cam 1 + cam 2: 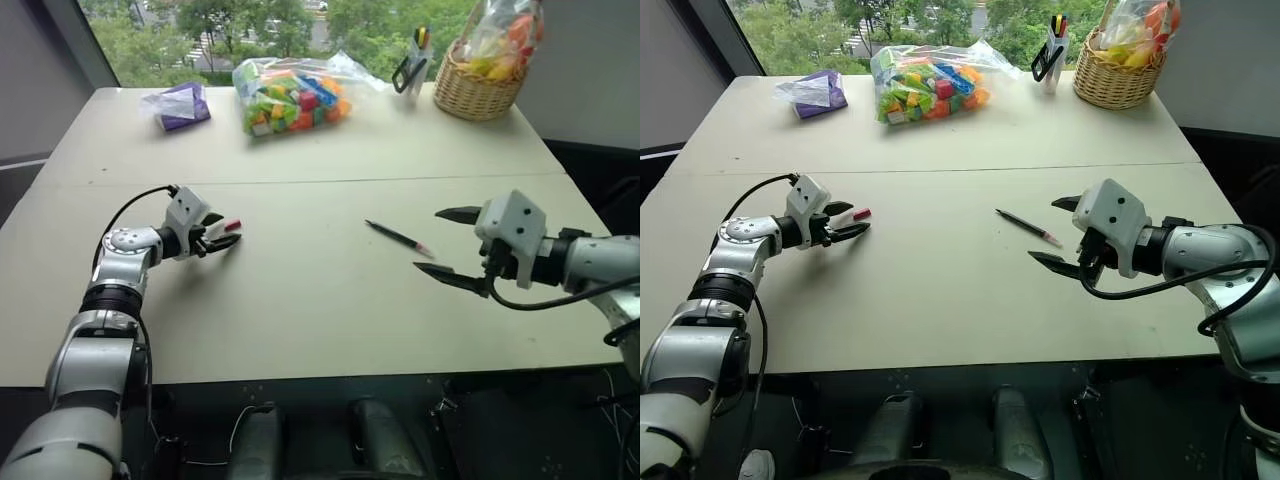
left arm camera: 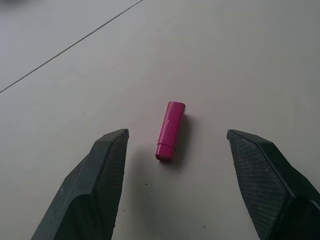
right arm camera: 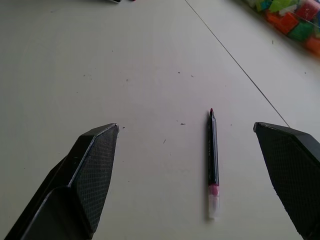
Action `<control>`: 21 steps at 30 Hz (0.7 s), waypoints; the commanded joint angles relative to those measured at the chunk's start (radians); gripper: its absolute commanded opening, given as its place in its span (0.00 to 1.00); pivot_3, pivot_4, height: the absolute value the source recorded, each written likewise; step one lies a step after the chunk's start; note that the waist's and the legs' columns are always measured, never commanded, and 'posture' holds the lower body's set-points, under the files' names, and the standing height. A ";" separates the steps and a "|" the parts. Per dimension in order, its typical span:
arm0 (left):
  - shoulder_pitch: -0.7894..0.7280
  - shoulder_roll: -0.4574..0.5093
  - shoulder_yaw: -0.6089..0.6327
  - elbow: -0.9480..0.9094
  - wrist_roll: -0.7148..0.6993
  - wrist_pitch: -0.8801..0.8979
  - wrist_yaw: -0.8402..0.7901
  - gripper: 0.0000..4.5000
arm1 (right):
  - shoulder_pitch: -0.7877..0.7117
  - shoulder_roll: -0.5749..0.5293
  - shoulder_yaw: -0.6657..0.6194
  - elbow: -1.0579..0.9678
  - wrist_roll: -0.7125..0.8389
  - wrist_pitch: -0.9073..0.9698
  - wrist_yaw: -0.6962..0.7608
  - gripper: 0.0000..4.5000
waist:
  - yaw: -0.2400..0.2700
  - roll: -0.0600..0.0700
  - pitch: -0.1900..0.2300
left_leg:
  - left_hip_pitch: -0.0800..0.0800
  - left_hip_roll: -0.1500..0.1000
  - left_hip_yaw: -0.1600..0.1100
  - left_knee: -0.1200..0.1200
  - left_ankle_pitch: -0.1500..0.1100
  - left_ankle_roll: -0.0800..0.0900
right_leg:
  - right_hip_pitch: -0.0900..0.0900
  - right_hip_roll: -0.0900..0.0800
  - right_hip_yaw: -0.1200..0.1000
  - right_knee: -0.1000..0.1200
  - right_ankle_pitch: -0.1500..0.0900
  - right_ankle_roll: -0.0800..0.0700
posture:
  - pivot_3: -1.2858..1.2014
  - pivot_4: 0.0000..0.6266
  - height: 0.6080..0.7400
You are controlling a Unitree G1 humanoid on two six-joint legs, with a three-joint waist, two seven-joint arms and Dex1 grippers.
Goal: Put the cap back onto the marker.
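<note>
While both items lie loose on the pale worktop (image 1: pixel 330 300), the entry reads:

- Small red plastic cap (image 2: pixel 170 131): just ahead of the left hand (image 1: pixel 226 232), between its parted fingers, untouched.
- Thin black marker with pinkish-red end (image 3: pixel 213 162): ahead of the right hand (image 1: pixel 1058 232), fingers wide apart, nothing held.

Risks, as judged: the round cap may roll or squirt from closing fingers; the slim marker may slide or pivot under an off-centre pinch.
</note>
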 commanded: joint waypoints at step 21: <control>-0.078 -0.040 -0.018 0.161 0.090 0.053 -0.076 0.23 | 0.037 -0.037 -0.092 -0.068 0.003 0.010 -0.032 1.00 | 0.002 0.000 -0.001 | 0.002 -0.001 -0.001 0.001 0.000 0.000 | 0.002 -0.001 0.000 0.001 0.000 0.001 | 0.52 0.24 1.00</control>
